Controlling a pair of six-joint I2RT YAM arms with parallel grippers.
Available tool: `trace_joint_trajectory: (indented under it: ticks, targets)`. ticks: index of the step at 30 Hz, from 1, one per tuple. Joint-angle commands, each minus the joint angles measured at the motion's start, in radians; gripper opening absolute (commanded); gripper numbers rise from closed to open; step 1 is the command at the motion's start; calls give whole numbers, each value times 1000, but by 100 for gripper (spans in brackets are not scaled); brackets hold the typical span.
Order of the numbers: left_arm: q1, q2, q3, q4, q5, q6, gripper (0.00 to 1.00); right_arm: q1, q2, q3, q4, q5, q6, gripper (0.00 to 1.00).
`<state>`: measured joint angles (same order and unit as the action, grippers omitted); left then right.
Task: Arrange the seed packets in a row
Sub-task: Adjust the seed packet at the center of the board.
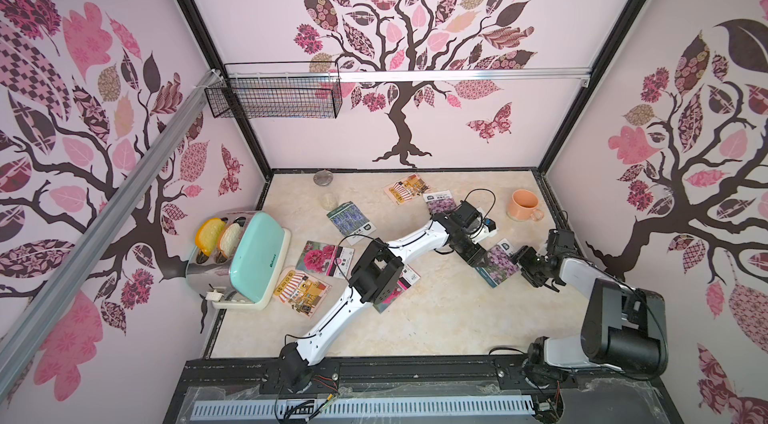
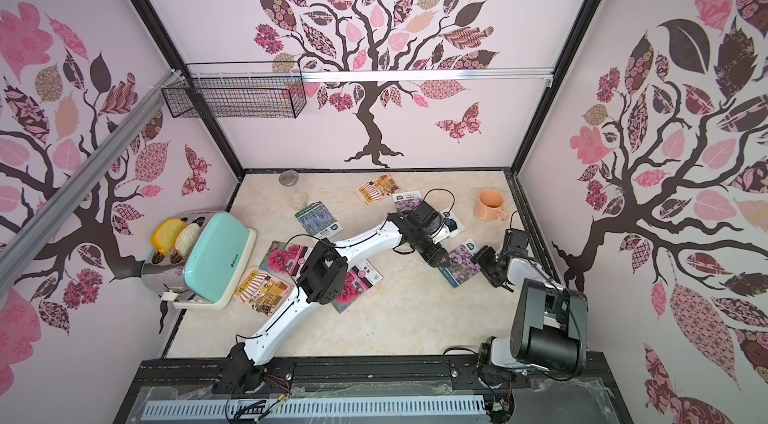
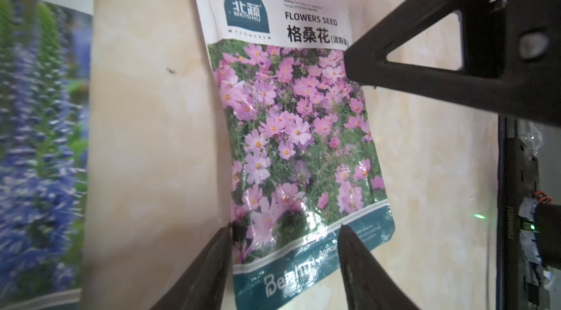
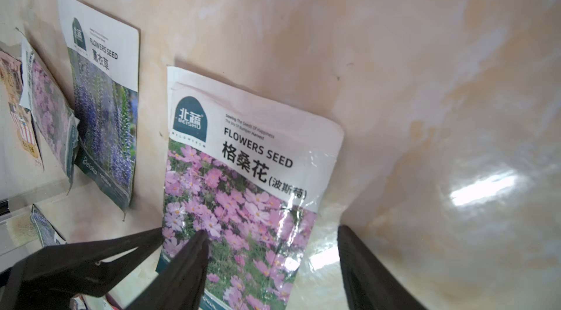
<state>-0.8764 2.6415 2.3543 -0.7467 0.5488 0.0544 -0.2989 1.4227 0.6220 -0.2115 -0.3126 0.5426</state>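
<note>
Here on the right of the table (image 1: 436, 330), at mid-depth, the cosmos packet (image 1: 503, 266) is being flanked by both arms while it is lying flat and slanted. From its left it is being straddled by the left gripper (image 3: 285, 229), its fingers (image 3: 209, 269) being held apart with nothing pinched. One is being set at the packet's edge, the other over the teal band, where "Beishu" and "Agricu…" are being shown. From its right it is being met by the right gripper (image 4: 273, 235), jaws likewise being held wide, one finger over the pink blooms and the other over bare table. On the white header, "北蔬 BEISHU", "FLOWERS SEED" and "格桑花 (波斯菊)" are being read clearly in both wrist views. Near it a lavender packet (image 4: 103, 105) is being displayed with "FLOWERS SEED", "薰衣草" and "Beishu". In both top views more packets are being shown scattered at odd angles. An orange shop-print packet (image 1: 405, 189) and a second pink-purple packet (image 1: 439, 204) are lying far back, and a second lavender packet (image 1: 351, 222) left of centre. A red-pink flower packet (image 1: 324, 258) and a second orange packet (image 1: 301, 291) are lying beside the mint toaster (image 1: 253, 260), and a second red-pink packet (image 1: 395, 291) is being partly covered by the left arm. The toaster's brand word is being lost to its small size.
</note>
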Motion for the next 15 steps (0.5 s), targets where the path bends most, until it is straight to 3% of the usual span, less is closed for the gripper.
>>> trace_joint_trajectory:
  ticks: [1,6,15]
  targets:
    - [-22,13,-8,-54,31,20,56,-2,62,-28,-72,48,17,67]
    - [-45,-4,-33,-75,34,25,55,-2,97,-16,-56,53,31,66]
    - [-59,-11,-38,-15,19,-25,54,-4,148,51,-105,175,9,63]
